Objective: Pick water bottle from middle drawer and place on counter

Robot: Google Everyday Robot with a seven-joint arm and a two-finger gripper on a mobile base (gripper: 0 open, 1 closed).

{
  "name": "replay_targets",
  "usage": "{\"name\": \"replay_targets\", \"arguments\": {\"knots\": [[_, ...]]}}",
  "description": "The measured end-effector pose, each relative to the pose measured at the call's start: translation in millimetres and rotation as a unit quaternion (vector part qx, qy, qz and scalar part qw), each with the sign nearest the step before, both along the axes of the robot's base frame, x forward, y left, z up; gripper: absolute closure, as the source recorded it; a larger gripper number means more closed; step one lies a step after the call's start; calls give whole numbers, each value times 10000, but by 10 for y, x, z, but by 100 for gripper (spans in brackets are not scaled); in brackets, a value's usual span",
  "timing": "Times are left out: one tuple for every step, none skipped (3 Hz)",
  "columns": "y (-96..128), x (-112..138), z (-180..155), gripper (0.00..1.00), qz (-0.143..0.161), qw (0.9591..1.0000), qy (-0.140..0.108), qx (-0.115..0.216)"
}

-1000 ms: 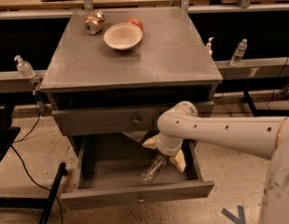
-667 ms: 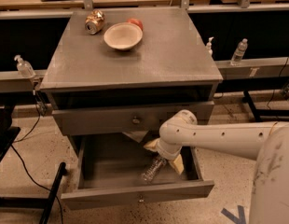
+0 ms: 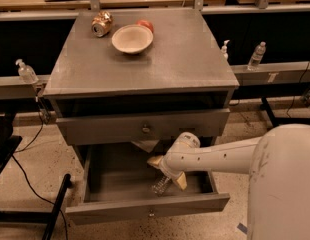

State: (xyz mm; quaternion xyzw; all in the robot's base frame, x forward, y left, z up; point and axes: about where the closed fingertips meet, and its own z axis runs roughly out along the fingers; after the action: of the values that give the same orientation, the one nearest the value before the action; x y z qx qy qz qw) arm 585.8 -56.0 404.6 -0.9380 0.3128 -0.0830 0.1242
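Observation:
The water bottle [image 3: 160, 185] is small, clear and ribbed. It lies on the floor of the pulled-out middle drawer [image 3: 145, 210], right of centre. My gripper [image 3: 168, 172] reaches down into the drawer from the right. Its tan fingers [image 3: 181, 181] are spread apart on either side of the bottle's far end, and the gripper body hides that end. The counter [image 3: 180, 59] is the grey top of the cabinet above.
On the counter stand a beige bowl [image 3: 132, 38], a tipped can [image 3: 101, 25] and a red object [image 3: 145, 25] behind the bowl. The shut drawer above [image 3: 145, 129] overhangs the open one. Pump bottles [image 3: 26, 72] and a bottle [image 3: 256, 56] stand on side rails.
My gripper has moved a little left and lower into the drawer, closing in over the bottle. The bottle has stayed where it lay.

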Motion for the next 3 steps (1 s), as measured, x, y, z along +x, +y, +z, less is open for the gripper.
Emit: {"name": "replay_targets", "arguments": {"knots": [[25, 27, -212, 26, -10, 10000, 46, -67], [65, 16, -335, 48, 80, 9998, 158, -133], [118, 2, -430, 72, 190, 9993, 300, -122]]}}
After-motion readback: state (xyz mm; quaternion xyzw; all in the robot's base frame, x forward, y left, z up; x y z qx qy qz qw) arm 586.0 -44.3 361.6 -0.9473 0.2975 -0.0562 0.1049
